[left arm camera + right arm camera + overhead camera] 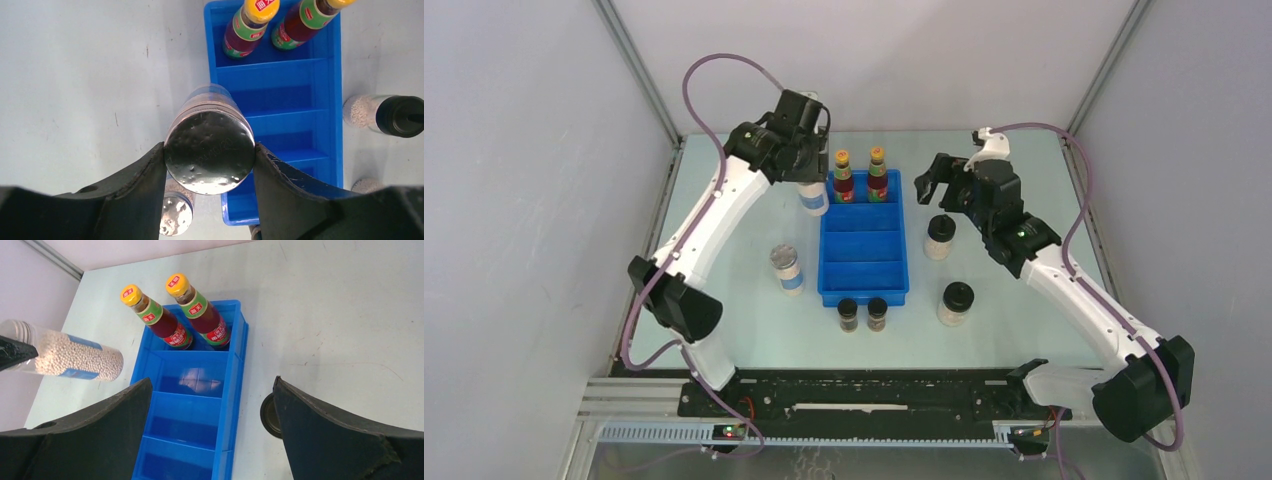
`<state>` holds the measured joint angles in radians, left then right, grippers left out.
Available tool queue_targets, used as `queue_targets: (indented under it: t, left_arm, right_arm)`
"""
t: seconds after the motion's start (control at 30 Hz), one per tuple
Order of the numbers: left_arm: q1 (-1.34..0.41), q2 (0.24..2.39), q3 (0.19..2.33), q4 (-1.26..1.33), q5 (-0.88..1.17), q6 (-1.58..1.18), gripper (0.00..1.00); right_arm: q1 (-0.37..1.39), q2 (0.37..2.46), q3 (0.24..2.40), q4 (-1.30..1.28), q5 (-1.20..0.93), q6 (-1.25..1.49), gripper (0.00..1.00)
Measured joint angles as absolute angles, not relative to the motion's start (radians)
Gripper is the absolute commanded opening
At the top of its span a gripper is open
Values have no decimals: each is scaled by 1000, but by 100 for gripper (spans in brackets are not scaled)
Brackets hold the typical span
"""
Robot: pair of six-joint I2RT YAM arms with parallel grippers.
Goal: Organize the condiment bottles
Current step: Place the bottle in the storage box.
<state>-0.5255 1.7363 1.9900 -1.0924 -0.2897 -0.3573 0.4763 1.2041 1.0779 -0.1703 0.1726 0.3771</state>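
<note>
Nearest of all, the arm bases (712, 368) sit at the near edge of the table (904, 340). On the left, the standing grey-lidded jar (787, 268) rests upright on the table, a little apart from the blue tray (826, 262) to its right. Farther back, the left gripper (209, 159) is partly closed, its fingers (145, 180) pressed against both sides of the lid of the held grey-lidded jar (815, 198), which hangs just beside the tray's far left corner. In the tray's farthest compartment the two red sauce bottles (843, 178) stand upright side by side. Just in front of the tray's near wall stand the two tiny dark jars (848, 314), also side by side. Right of the tray, the two pale black-lidded jars (940, 238) stand apart from each other, one farther back than the other. Near the farther one, a little beyond it, hovers the right gripper (212, 385), its jaws spread wide and holding nothing
</note>
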Motion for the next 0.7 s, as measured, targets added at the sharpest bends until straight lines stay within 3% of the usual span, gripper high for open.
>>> queue_targets:
  t: [0.7]
  left_arm:
    - [-567, 1845, 2078, -1117, -222, -357, 0]
  right_arm:
    - [425, 1205, 1078, -170, 171, 405, 100]
